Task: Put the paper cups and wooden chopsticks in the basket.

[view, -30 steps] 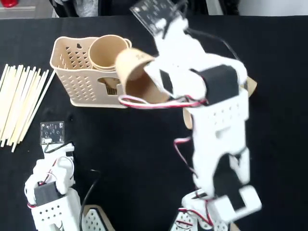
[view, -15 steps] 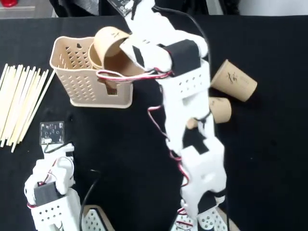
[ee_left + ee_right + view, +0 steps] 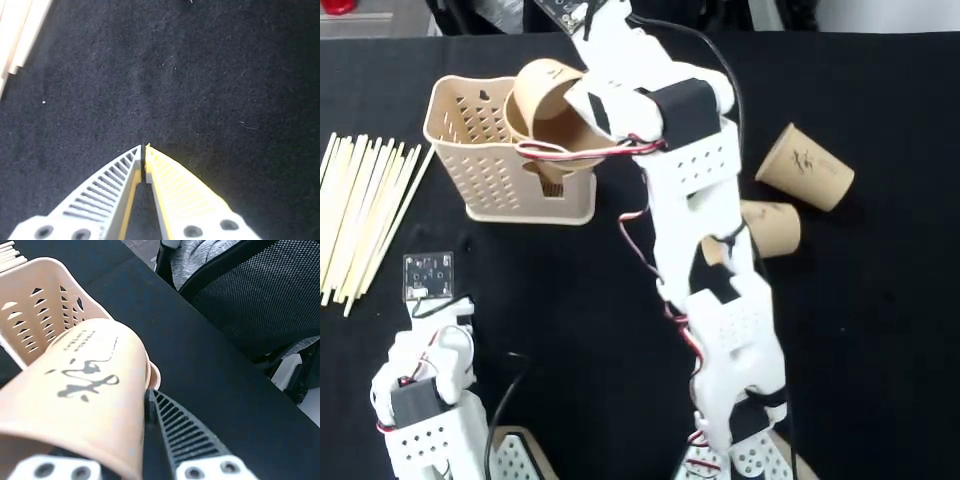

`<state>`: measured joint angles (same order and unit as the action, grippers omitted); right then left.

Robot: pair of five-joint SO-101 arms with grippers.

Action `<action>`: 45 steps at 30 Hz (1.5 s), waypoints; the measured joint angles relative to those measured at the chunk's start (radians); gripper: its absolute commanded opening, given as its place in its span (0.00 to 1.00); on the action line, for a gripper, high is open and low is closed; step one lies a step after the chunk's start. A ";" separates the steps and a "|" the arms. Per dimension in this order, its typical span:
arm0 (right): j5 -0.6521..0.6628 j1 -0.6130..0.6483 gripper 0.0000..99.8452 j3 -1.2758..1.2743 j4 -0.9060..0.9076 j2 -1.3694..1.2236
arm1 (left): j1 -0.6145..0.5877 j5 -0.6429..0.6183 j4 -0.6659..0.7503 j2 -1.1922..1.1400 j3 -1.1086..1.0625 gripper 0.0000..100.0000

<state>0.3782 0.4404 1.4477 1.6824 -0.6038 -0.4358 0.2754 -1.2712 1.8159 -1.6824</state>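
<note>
The right gripper (image 3: pixel 148 402) is closed down narrowly on a paper cup (image 3: pixel 85 390). Its dark ribbed finger (image 3: pixel 175 430) presses against the cup's side near the rim, so the cup wall is pinched between the jaws. In the high view this paper cup (image 3: pixel 542 88) hangs tilted over the right-hand end of the basket (image 3: pixel 485 178), mouth turned up and base angled down toward the basket's inside. The cup is tan with a dark scribbled mark on its side. I cannot tell whether it touches the basket's rim. The basket is pale beige plastic with slotted walls.

The left gripper (image 3: pixel 145 149) is fully closed with nothing in it, its tips meeting over the black table (image 3: pixel 225 75), in front of the basket and to its left. The wooden chopsticks (image 3: pixel 365 215) lie flat in a loose bundle left of the basket, close beside it.

Right of the basket two more cups lie on their sides, near each other: the far cup (image 3: pixel 805 167) well apart from the basket, the near cup (image 3: pixel 768 228) partly behind the right arm.
</note>
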 measured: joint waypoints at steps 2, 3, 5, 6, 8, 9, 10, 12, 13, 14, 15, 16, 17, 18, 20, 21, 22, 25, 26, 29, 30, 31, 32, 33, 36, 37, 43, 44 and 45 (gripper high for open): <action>0.000 0.000 0.18 0.000 -0.002 0.000 | 0.000 0.000 0.000 0.000 0.000 0.03; 0.000 0.000 0.21 0.000 -0.002 0.000 | 0.000 0.000 0.000 0.000 0.000 0.03; 0.012 0.000 0.25 -0.006 -0.003 0.000 | 0.000 0.000 0.000 0.000 0.000 0.03; 0.025 0.000 0.25 -0.014 -0.005 0.000 | 0.000 0.000 0.000 0.000 0.000 0.03; 0.043 0.000 0.25 -0.029 -0.009 0.000 | 0.000 0.000 0.000 0.000 0.000 0.03; 0.044 0.000 0.25 -0.029 -0.011 0.000 | 0.000 0.000 0.000 0.000 0.000 0.03; 0.048 0.000 0.25 -0.029 -0.011 0.000 | 0.000 0.000 0.000 0.000 0.000 0.03; 0.049 0.003 0.25 -0.029 -0.020 0.000 | 0.000 0.000 0.000 0.000 0.000 0.03; 0.049 0.008 0.25 -0.029 -0.029 0.000 | 0.000 0.000 0.000 0.000 0.000 0.03; 0.049 0.014 0.25 -0.029 -0.041 0.000 | 0.000 0.000 0.000 0.000 0.000 0.03; 0.049 0.023 0.25 -0.028 -0.055 0.000 | 0.000 0.000 0.000 0.000 0.000 0.03; 0.049 0.031 0.25 -0.028 -0.074 0.000 | 0.000 0.000 0.000 0.000 0.000 0.03; 0.049 0.038 0.25 -0.028 -0.092 0.000 | 0.000 0.000 0.000 0.000 0.000 0.03; 0.049 0.048 0.25 -0.028 -0.112 0.000 | 0.000 0.000 0.000 0.000 0.000 0.03; 0.048 0.064 0.25 -0.028 -0.163 0.000 | 0.000 0.000 0.000 0.000 0.000 0.03; 0.049 0.075 0.25 -0.028 -0.190 0.000 | 0.000 0.000 0.000 0.000 0.000 0.03; 0.049 0.084 0.25 -0.028 -0.218 0.000 | 0.000 0.000 0.000 0.000 0.000 0.03; 0.048 0.110 0.25 -0.028 -0.259 -0.005 | 0.000 0.000 0.000 0.000 0.000 0.03; 0.049 0.115 0.25 -0.021 -0.259 -0.005 | 0.000 0.000 0.000 0.000 0.000 0.03; 0.049 0.114 0.25 0.021 -0.221 -0.002 | 0.000 0.000 0.000 0.000 0.000 0.03; 0.052 0.110 0.25 0.034 -0.187 0.009 | 0.000 0.000 0.000 0.000 0.000 0.03; 0.057 0.104 0.25 0.040 -0.146 0.025 | 0.000 0.000 0.000 0.000 0.000 0.03; 0.069 0.100 0.25 0.046 -0.092 0.048 | 0.000 0.000 0.000 0.000 0.000 0.03; 0.095 0.094 0.25 0.048 -0.034 0.072 | 0.000 0.000 0.000 0.000 0.000 0.03; 0.166 0.051 0.25 -0.012 0.046 0.167 | 0.000 0.000 0.000 0.000 0.000 0.03; 0.181 0.029 0.25 -0.066 0.048 0.207 | 0.000 0.000 0.000 0.000 0.000 0.03; 0.233 -0.052 0.25 -0.589 0.048 0.500 | 0.000 0.000 0.000 0.000 0.000 0.03; 0.236 -0.068 0.25 -0.686 0.048 0.543 | 0.000 0.000 0.000 0.000 0.000 0.03; 0.239 -0.084 0.25 -0.787 0.048 0.585 | 0.000 0.000 0.000 0.000 0.000 0.03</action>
<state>0.6176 0.3560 0.6605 1.7300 -0.0192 -0.4358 0.2754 -1.2712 1.8159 -1.6824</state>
